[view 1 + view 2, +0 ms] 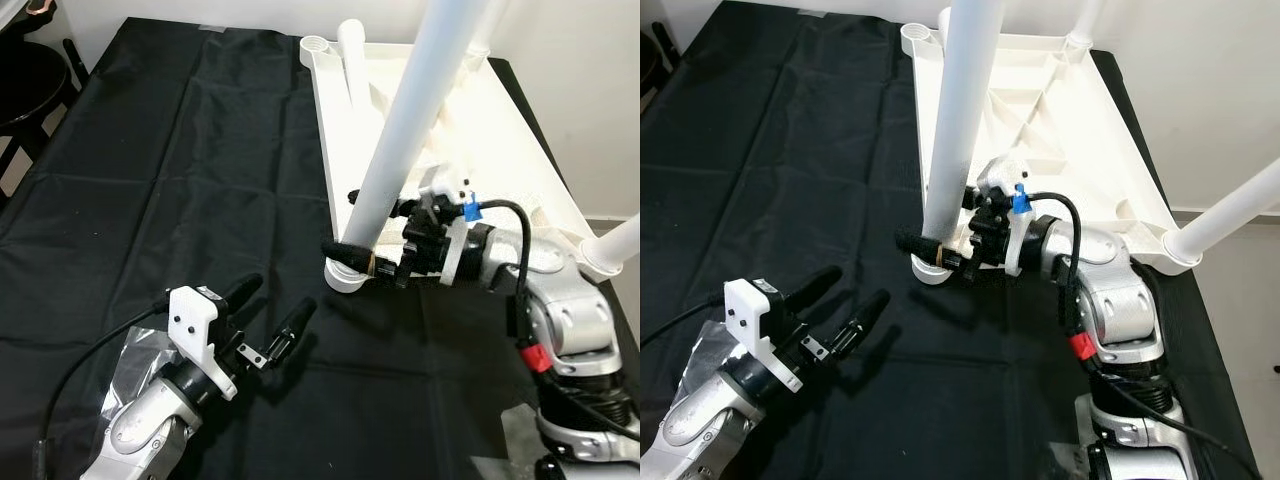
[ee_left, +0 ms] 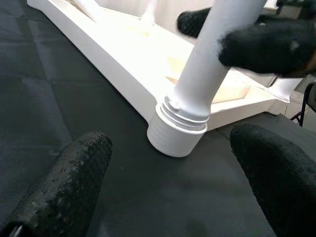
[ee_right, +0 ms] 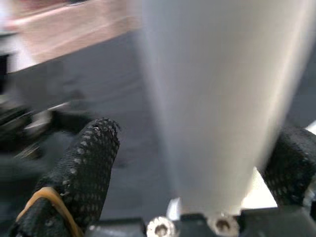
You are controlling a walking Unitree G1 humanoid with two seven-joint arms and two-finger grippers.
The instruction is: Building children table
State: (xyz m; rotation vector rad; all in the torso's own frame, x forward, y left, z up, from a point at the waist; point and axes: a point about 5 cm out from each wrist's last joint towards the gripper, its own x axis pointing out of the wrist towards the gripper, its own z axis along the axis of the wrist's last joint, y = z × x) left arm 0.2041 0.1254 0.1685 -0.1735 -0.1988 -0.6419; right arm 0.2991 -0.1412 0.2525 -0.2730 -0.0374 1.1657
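While the right hand [image 1: 940,252] is open around the white plastic tube leg [image 1: 958,130] in the near corner socket [image 1: 932,268] of the upturned white plastic children's table [image 1: 1110,150], lying on the black-clothed tabletop [image 1: 790,150], threads show; seating looks unfinished. The left hand [image 1: 840,305] hovers open, empty.

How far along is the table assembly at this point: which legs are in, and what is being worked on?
The white tabletop lies upside down on the black cloth. One leg already stands in the near right corner socket. The right gripper is open around a second leg seated in the near left socket, threads still showing. The left gripper hovers open nearby. A loose leg lies on the tabletop, and the far left socket is empty.
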